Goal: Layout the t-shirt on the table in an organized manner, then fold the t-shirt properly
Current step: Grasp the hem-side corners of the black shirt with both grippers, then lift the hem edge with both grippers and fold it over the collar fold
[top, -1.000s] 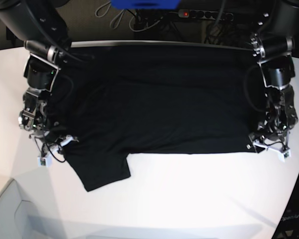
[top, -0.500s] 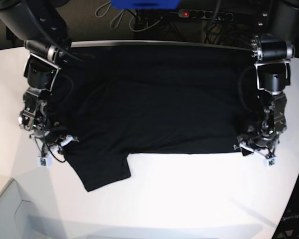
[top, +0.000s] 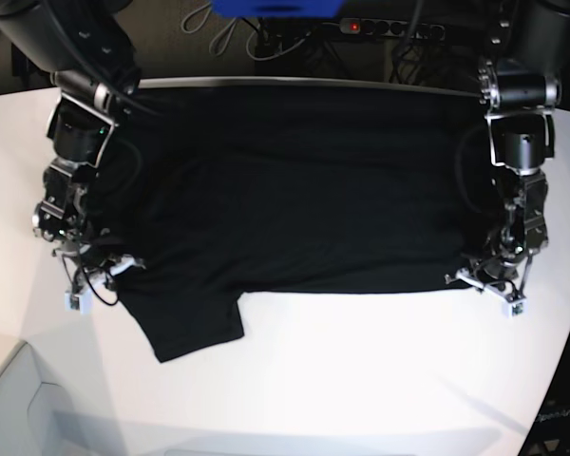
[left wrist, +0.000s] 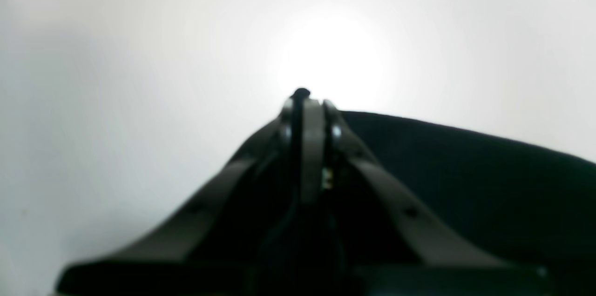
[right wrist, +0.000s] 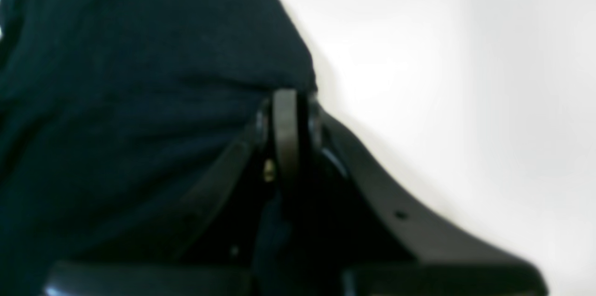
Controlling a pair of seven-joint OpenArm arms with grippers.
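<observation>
The black t-shirt (top: 304,190) lies spread on the white table (top: 380,370), plain side up, with one sleeve (top: 195,328) pointing toward the near edge. My left gripper (top: 477,278) sits at the shirt's near right corner. In the left wrist view that gripper (left wrist: 307,103) is shut, with a nub of black cloth pinched at its tip and the t-shirt (left wrist: 465,170) trailing off to the right. My right gripper (top: 114,269) is at the shirt's left edge above the sleeve. The right wrist view shows it (right wrist: 286,100) shut on the t-shirt (right wrist: 139,77).
A power strip (top: 389,27) with cables lies behind the table's far edge, beside a blue object (top: 275,8). The table's edge curves at the lower left, where a grey surface (top: 19,408) lies below it. Bare white tabletop stretches in front of the shirt.
My left gripper has slid inward onto the shirt's near right corner and closed on it. My right arm has shifted slightly, drawing the sleeve side a little to the left.
</observation>
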